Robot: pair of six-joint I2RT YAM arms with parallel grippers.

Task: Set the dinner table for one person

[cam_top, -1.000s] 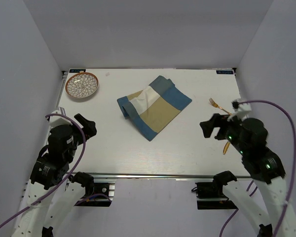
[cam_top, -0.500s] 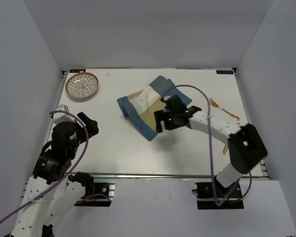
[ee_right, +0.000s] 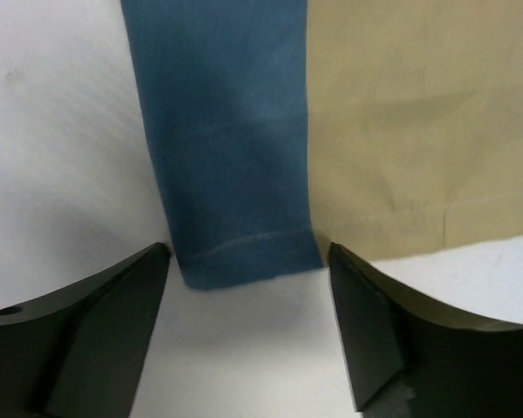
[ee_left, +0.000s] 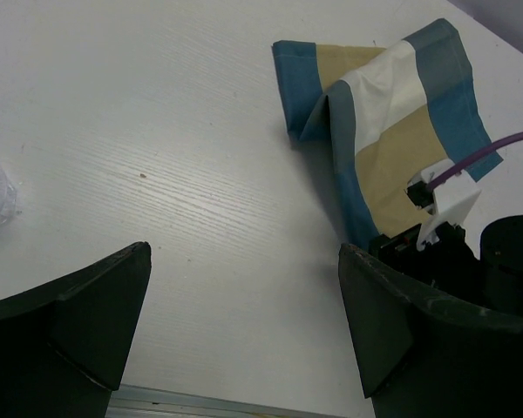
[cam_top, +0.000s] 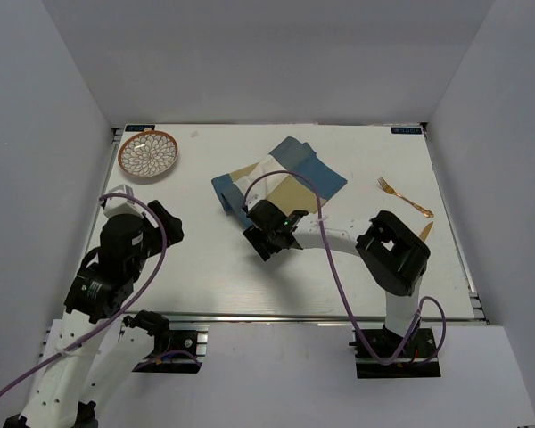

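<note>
None of the place setting is judged to be arranged yet. The cloth [cam_top: 281, 183] is seen rumpled and partly folded over itself at the middle of the desk [cam_top: 196, 267]. The plate [cam_top: 148, 153] is set apart at the far left corner, and the fork [cam_top: 405, 197] is laid near the right edge, well apart from both. The flattening of the cloth and the gathering of plate and fork onto or beside it are taken to be left to do, and the present step is judged to be the taking up of the cloth's near corner. The right tool [cam_top: 269, 234] is stretched across to that corner and lowered close to the surface. In the right wrist view its jaws are held apart, unclenched, with the end of the cloth's blue stripe framed between them and nothing gripped. The desk is thus found directly beneath this tool, white and bare on the near side of the cloth's hem. The left tool [ee_left: 244, 287] is spread wide and empty, poised above bare desk to the left of the cloth.
</note>
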